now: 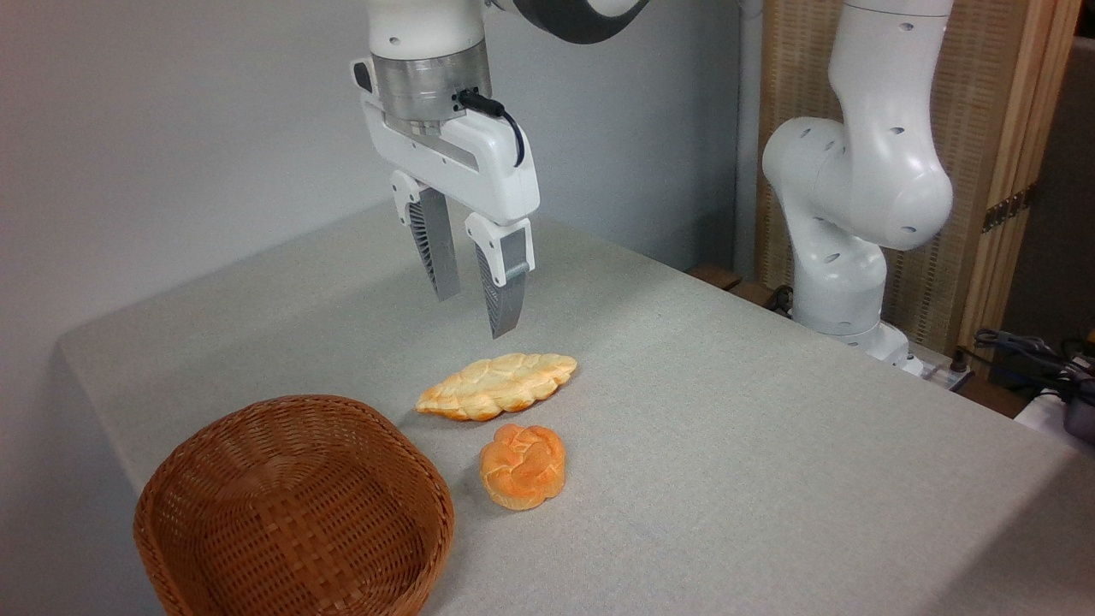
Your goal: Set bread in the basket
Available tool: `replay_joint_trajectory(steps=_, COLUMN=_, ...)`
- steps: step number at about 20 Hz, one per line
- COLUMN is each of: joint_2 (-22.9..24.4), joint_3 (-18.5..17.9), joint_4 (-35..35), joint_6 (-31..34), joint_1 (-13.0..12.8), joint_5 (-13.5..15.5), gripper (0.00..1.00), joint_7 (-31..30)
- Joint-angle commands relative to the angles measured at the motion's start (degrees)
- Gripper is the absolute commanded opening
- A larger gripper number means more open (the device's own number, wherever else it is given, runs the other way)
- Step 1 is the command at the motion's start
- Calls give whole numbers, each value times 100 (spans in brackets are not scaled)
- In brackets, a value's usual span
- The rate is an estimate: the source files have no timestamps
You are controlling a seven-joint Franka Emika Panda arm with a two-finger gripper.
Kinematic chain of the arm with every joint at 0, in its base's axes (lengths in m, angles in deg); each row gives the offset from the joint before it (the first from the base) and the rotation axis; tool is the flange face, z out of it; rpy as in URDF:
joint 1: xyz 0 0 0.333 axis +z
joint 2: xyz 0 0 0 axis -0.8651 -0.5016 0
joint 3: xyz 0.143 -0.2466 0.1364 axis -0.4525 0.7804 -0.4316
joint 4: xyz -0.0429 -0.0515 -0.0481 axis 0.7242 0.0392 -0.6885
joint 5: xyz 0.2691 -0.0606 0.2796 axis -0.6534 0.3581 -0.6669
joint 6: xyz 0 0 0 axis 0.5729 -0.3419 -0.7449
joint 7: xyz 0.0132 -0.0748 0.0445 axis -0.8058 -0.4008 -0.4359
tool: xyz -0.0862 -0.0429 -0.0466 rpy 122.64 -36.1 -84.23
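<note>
The bread [523, 466], a small deep-orange knotted bun, lies on the grey table just right of the basket [291, 505], a round brown wicker bowl at the front left with nothing in it. My gripper [475, 315] hangs open above the table, behind and above the bun, its fingers pointing down with nothing between them. It is over the far side of the paler loaf, well apart from the bun.
A longer pale golden braided loaf [498, 387] lies just behind the bun. The arm's white base [847, 257] stands at the table's far right edge, with cables [1026, 351] beyond it. The grey table [727, 445] stretches to the right.
</note>
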Motion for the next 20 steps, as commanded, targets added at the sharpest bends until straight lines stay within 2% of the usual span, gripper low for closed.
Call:
replay_joint_trajectory(steps=1, joint_2=123, joint_3=-92, joint_4=29, joint_6=5, joint_1=-58, joint_5=64, gripper=100, joint_7=-114)
replay_joint_trajectory(steps=15, joint_2=44, joint_3=-110, joint_4=-25, joint_6=-47, joint_1=-32, joint_5=72, gripper=100, joint_7=-106)
replay_joint_trajectory(steps=17, joint_2=44, joint_3=-267, joint_4=-51, joint_6=-91, joint_1=-41, joint_5=72, gripper=100, joint_7=-106)
replay_joint_trajectory(steps=20, joint_2=35, joint_3=-277, joint_4=-60, joint_6=-91, joint_1=-49, joint_5=72, gripper=100, joint_7=-97)
